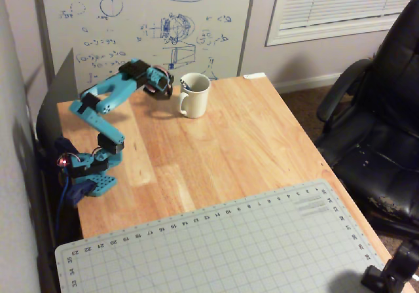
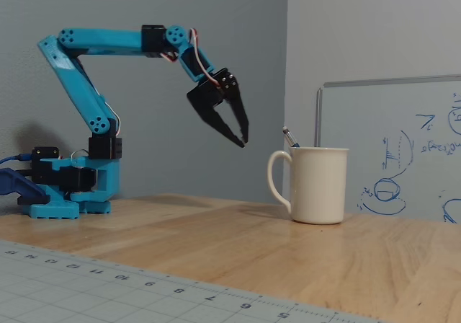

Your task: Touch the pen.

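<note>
A: You have a wooden table (image 1: 236, 129) beside a scribbled whiteboard (image 1: 144, 18). Where's your pen?

B: Your pen (image 2: 290, 138) stands tilted in the white mug (image 2: 317, 186), its tip poking above the rim.

A: And your gripper (image 2: 242, 141)?

B: It hangs in the air left of the mug in the fixed view, near the pen tip, apart from it, with nothing between its closed jaws.

Clear air between gripper (image 2: 240, 137) and pen (image 2: 289, 137) (mug (image 2: 317, 186) rim just below).
</note>
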